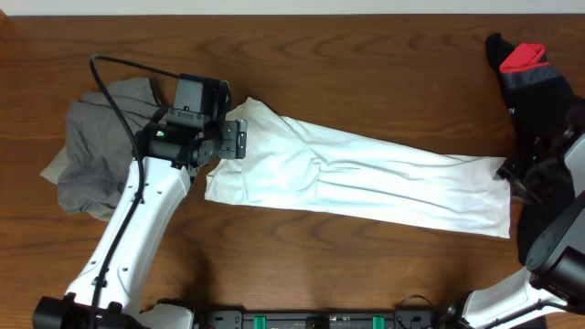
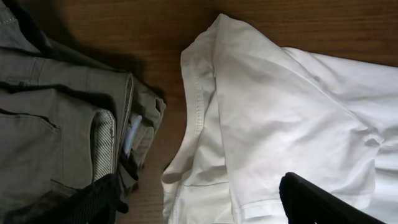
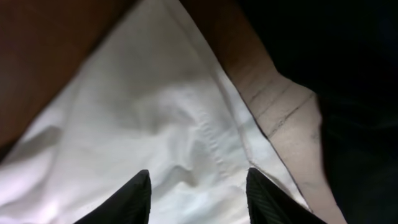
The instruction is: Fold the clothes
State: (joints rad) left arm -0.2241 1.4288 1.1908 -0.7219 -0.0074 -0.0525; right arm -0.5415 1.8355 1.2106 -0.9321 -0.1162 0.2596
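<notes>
While the grey-khaki pile [image 1: 91, 151] lies bunched at the left of the surface [image 1: 366, 64], we note a snag risk: the left hand [image 1: 239, 139], fingers apart, hovers at the left end of the white T-shirt [image 1: 366, 174], just beside that pile. The shirt lies as a long strip across the middle. The right hand [image 3: 198, 180], fingers apart over its right end, sits near the black-and-red piece [image 1: 535, 78]; a pinch could gather both.
</notes>
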